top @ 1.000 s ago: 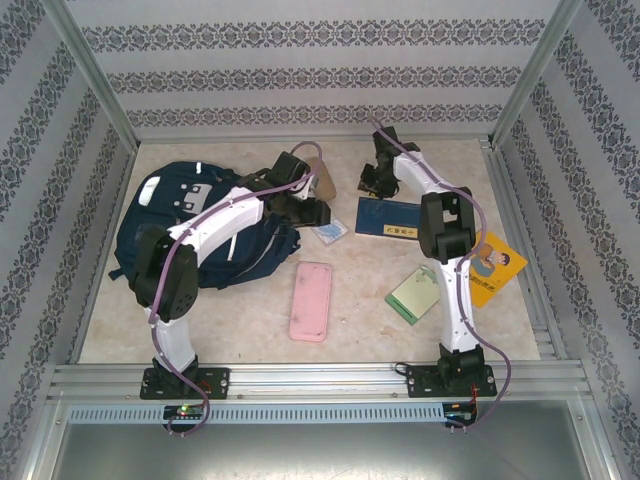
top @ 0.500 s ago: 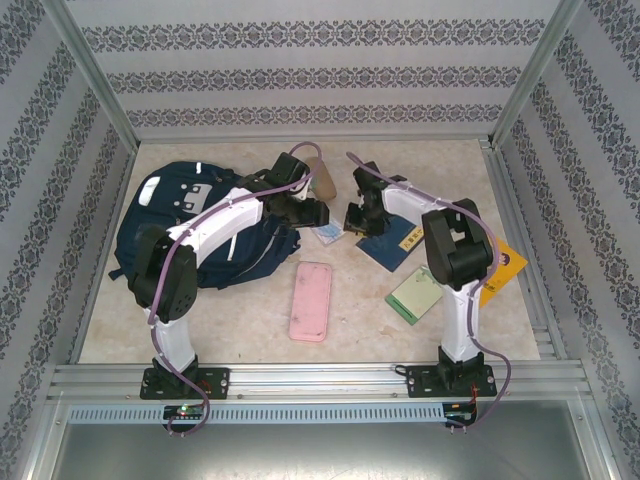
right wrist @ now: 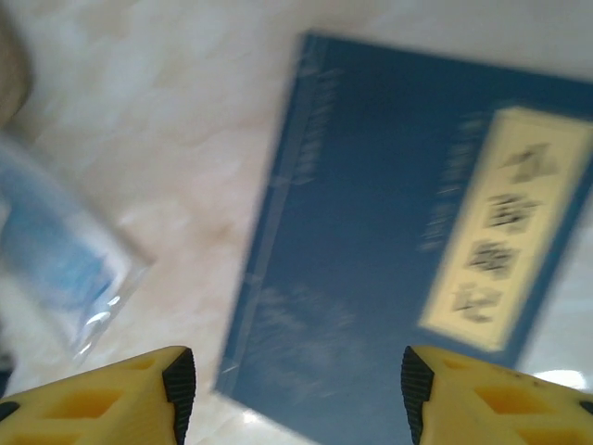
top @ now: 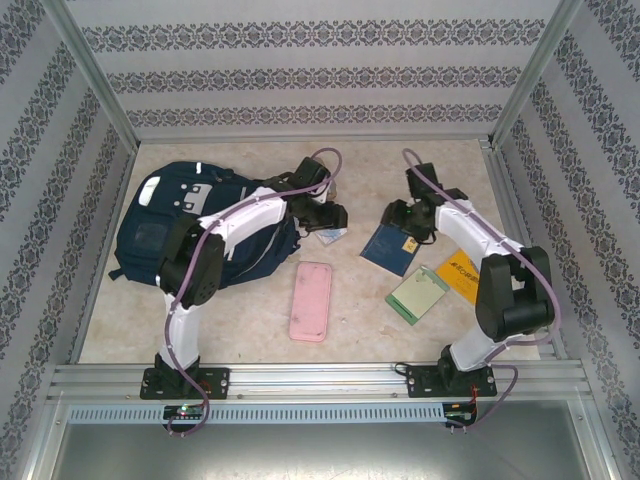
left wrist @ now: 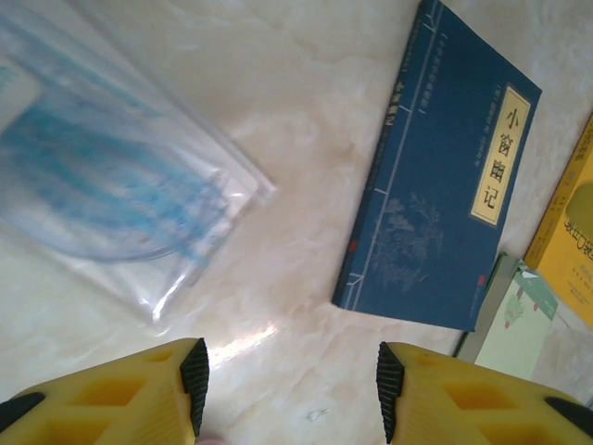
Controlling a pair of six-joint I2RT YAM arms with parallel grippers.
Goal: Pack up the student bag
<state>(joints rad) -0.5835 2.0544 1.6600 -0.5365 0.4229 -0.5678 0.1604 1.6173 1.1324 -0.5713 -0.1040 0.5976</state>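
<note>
While the student bag [top: 150,235] slumps at the table's [top: 230,325] left, items for packing wait alongside. Blue book [right wrist: 389,250]: flat, under the right gripper [right wrist: 296,389], jaws parted and empty, probably poised to take it; view blurred. Left gripper [left wrist: 292,375]: parted, empty, beside clear plastic packet [left wrist: 111,176].

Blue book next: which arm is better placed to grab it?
Right, likely. The right gripper hangs open over the blue book; the left gripper points at bare table beside a clear packet.
</note>
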